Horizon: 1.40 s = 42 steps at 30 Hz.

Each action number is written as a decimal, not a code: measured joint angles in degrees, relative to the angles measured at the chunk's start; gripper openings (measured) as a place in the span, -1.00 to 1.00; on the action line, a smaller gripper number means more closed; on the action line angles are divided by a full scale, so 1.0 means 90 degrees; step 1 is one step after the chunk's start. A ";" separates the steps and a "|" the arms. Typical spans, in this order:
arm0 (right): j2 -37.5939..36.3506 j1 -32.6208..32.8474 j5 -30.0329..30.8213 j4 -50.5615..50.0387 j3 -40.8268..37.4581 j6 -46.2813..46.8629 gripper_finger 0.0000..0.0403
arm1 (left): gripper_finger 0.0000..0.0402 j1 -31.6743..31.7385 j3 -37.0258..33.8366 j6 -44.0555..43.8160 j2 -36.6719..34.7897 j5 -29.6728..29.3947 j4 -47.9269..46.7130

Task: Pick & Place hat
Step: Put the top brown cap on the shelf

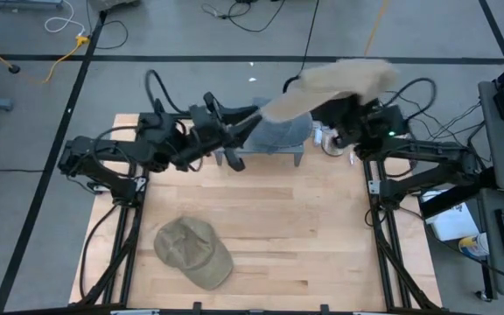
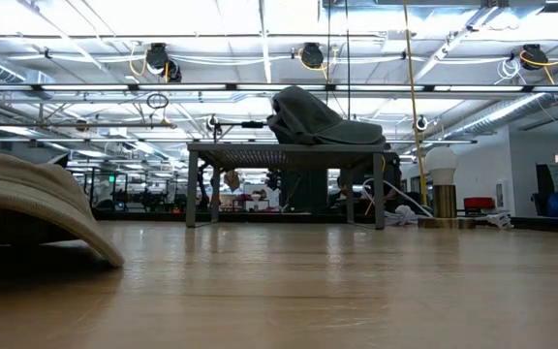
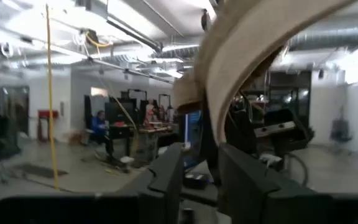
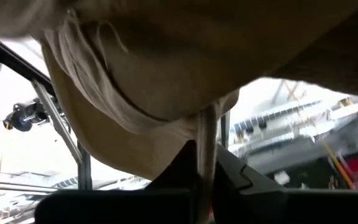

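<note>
A tan hat hangs in the air above the tabletop's far edge, held between both arms. The right claw is clamped on its fabric; the left claw has its fingers slightly parted around the brim. A grey hat sits on a small stand beneath, and an olive cap lies near the front left corner.

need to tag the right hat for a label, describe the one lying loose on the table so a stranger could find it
Start at the wooden table and go to its near edge, left of centre, below the left arm. The olive cap lies there flat on the wood, alone. Unlike the grey hat on the small rack or the tan hat held up at the far edge, nothing touches it.
</note>
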 joint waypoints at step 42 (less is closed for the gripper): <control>-0.0209 0.0401 -0.3444 -0.0729 0.0005 -0.4177 -0.98 | 0.51 0.0784 0.0007 -0.8924 -0.0146 0.5646 -0.1169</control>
